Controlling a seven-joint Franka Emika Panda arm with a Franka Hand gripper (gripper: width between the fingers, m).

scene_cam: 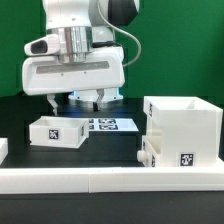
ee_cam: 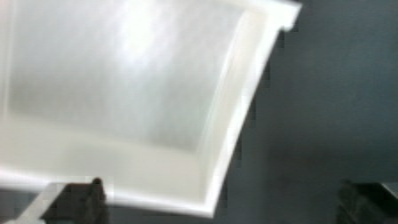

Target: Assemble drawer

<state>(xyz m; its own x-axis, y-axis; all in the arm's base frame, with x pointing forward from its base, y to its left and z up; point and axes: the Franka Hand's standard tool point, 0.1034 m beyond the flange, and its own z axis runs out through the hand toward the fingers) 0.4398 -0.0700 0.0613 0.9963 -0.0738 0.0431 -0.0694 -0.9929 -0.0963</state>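
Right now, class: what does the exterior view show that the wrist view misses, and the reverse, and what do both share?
Only the exterior view: the drawer shell, the marker board and the border wall. Only the wrist view: a close look past the fingertips, wide apart. Both: the open gripper, the black table and, probably, the small tray, the blurred white part in the wrist view.
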